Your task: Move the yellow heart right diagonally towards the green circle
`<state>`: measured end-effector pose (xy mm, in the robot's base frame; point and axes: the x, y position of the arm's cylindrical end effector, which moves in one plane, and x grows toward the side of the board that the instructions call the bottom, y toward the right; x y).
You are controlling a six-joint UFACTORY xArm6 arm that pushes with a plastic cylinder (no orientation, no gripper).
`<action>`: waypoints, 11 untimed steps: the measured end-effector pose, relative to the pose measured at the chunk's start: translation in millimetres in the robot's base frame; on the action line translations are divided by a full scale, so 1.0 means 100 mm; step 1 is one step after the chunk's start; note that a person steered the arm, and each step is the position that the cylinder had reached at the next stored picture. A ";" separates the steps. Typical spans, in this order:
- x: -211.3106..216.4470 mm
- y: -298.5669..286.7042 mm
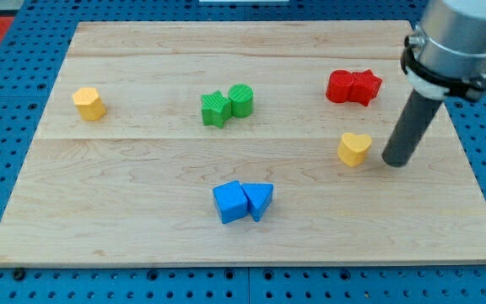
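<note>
We see a board (142,169) of pale wood, smooth and matt, with fine grain. The yellow heart (354,148) and green circle (241,100) look like matt painted blocks. Our rod (412,127) is dark and matt; its collar (458,38) looks like grey metal.

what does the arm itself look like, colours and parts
The arm enters at the view's top right as a wide grey metallic cylinder, ringed at its base by a black clamp band with a white edge beneath. From it hangs a straight, dark grey rod, round and plain, ending in my tip. No cables or markings show.
</note>
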<state>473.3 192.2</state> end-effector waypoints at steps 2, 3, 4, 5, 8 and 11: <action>0.16 -0.77; 0.06 -1.47; 0.00 -0.86; 0.10 -0.69; 0.04 -1.18; 0.30 -1.46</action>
